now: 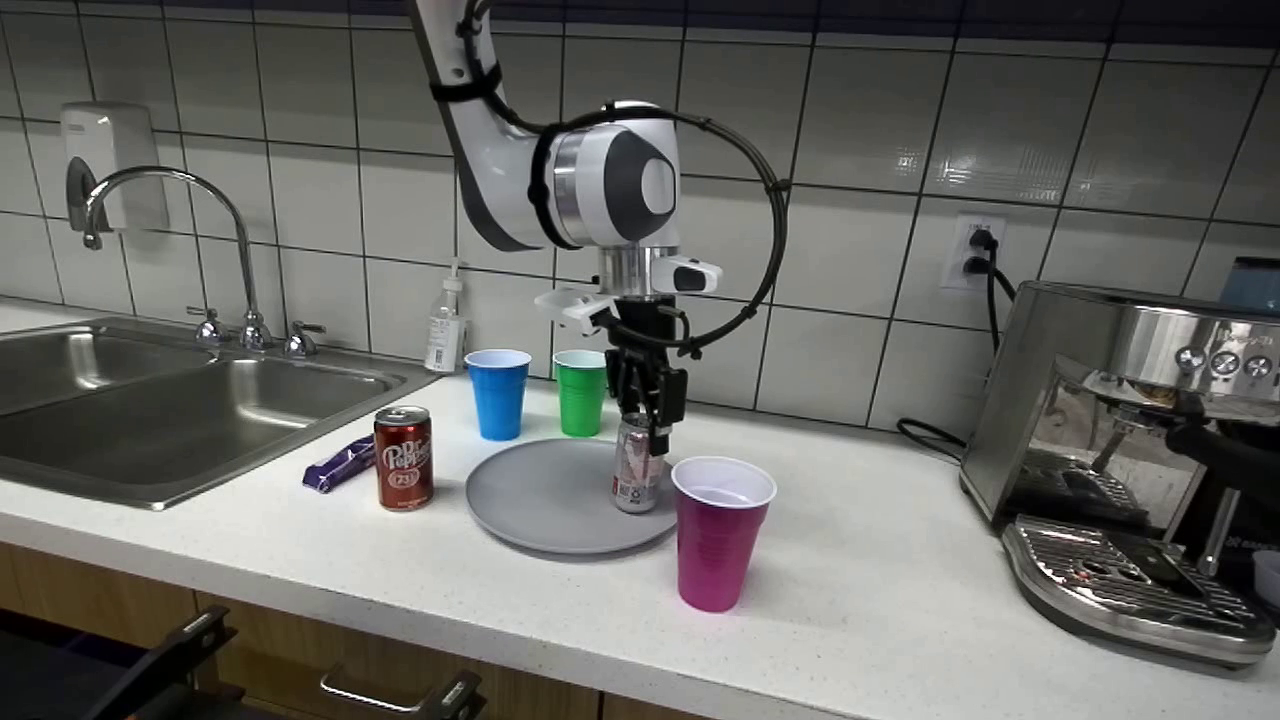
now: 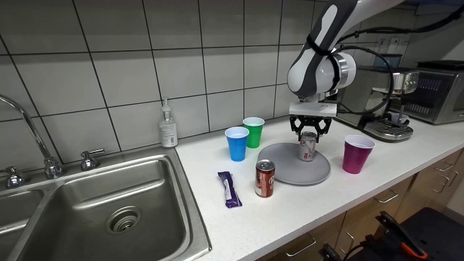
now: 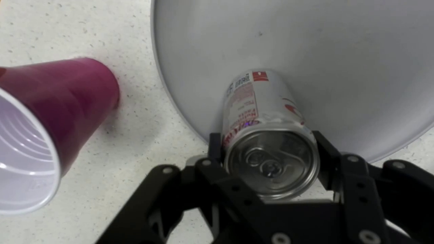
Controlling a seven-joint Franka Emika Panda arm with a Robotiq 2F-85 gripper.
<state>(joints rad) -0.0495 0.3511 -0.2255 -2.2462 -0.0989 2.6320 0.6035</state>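
The pincer [image 3: 267, 144] is clamped on a silver can [image 3: 268, 105], with a gray plate [image 1: 540, 500] below the pincer and a magenta cup [image 1: 718, 550] near it on the desk [image 1: 870, 570]

In an exterior view, the gripper [image 2: 309, 137] clasps the silver can [image 2: 307, 149] on the plate [image 2: 282, 163]. Left of the plate: wrapper [image 2: 230, 190], blue cup [image 2: 237, 145], green cup [image 2: 254, 134]; just beside it: red can [image 2: 265, 180]; right of it: purple cup [image 2: 356, 157].

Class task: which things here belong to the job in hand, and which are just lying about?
Likely in the job:
silver soda can, between the jaws
grey plate under it

Likely just lying about:
Dr Pepper can
purple snack packet
blue cup
green cup
magenta cup
pump bottle
espresso machine
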